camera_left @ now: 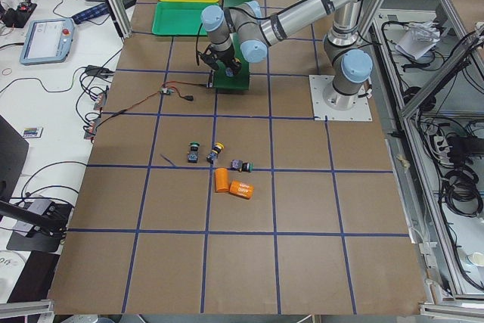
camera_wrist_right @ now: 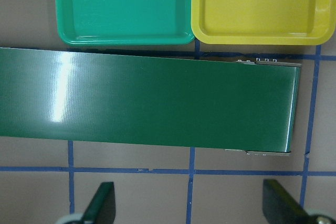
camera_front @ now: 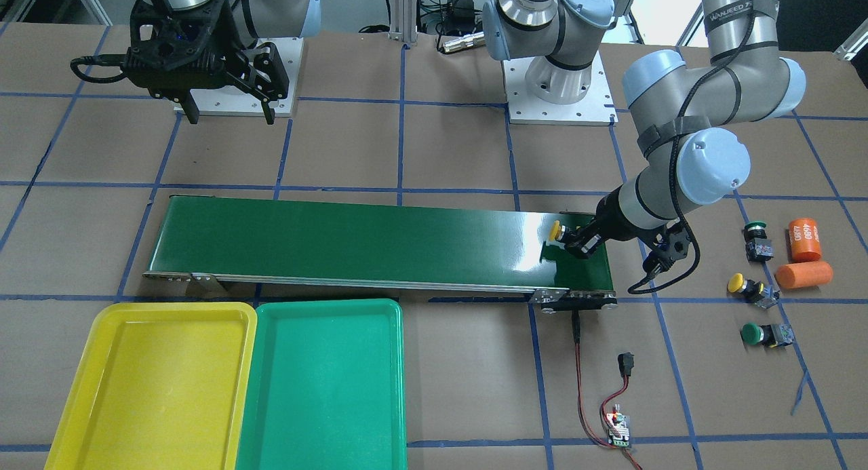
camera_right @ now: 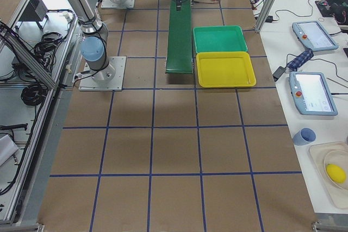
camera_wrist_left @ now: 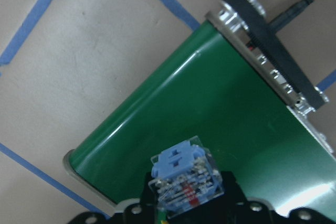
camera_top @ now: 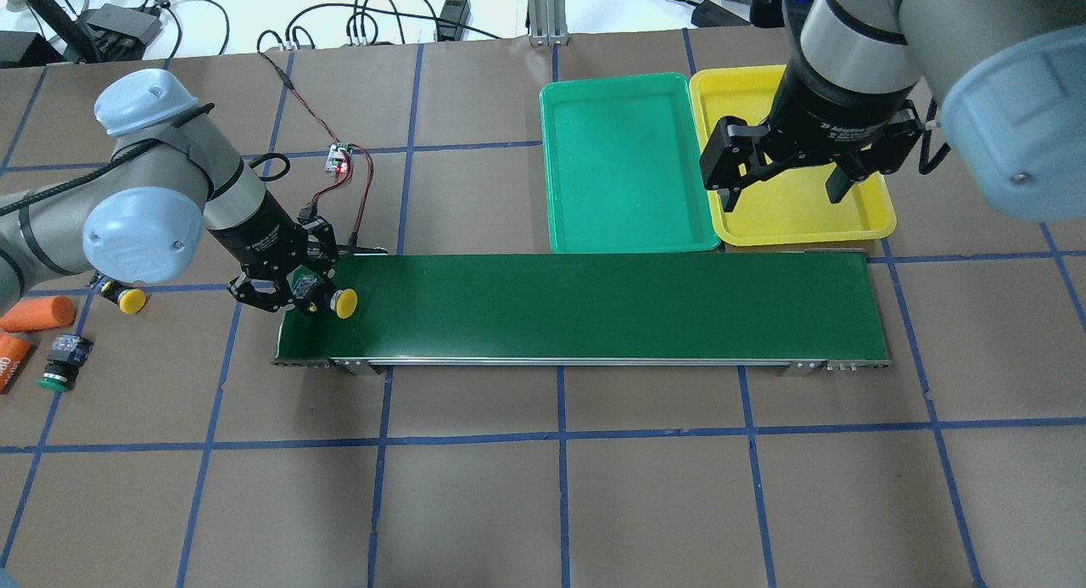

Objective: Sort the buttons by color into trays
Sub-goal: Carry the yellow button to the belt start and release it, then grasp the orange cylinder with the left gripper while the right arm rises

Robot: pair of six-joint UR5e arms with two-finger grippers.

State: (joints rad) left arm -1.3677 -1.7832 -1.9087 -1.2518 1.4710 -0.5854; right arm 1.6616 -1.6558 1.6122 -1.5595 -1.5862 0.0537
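Front-facing view: left gripper (camera_front: 576, 245), on this view's right, is clamped on the dark body of a yellow-capped button (camera_front: 557, 231). The button lies sideways, cap pointing along the conveyor belt (camera_front: 339, 243), low over the belt's end. I cannot tell whether it touches the belt. On the table (camera_front: 441, 402) beyond that end lie a green button (camera_front: 755, 238), a loose yellow button (camera_front: 744, 285) and a second green button (camera_front: 763, 334), near two orange cylinders (camera_front: 805, 239). The right gripper (camera_front: 230, 114) hangs by the belt's other end, spread wide and holding nothing. The yellow tray (camera_front: 156, 388) and green tray (camera_front: 325, 388) sit touching side by side, just beside that end. No button shows in either.

Overhead view: the held button sits about mid-width on the belt, close to its end.

Side views: both grippers are too small to add anything.

Left wrist view: the button's blue and clear contact block (camera_wrist_left: 184, 177) shows between dark fingers, with the belt's end roller (camera_wrist_left: 273, 61) nearby.

Right wrist view: two fingertips (camera_wrist_right: 102, 203) stand far apart above the belt's end and both trays.

The step in hand looks like setting this button on the belt. It would go best by lowering until the body rests before opening, keeping it mid-width and clear of the roller. The round cap may let it roll, so open slowly and lift straight up.
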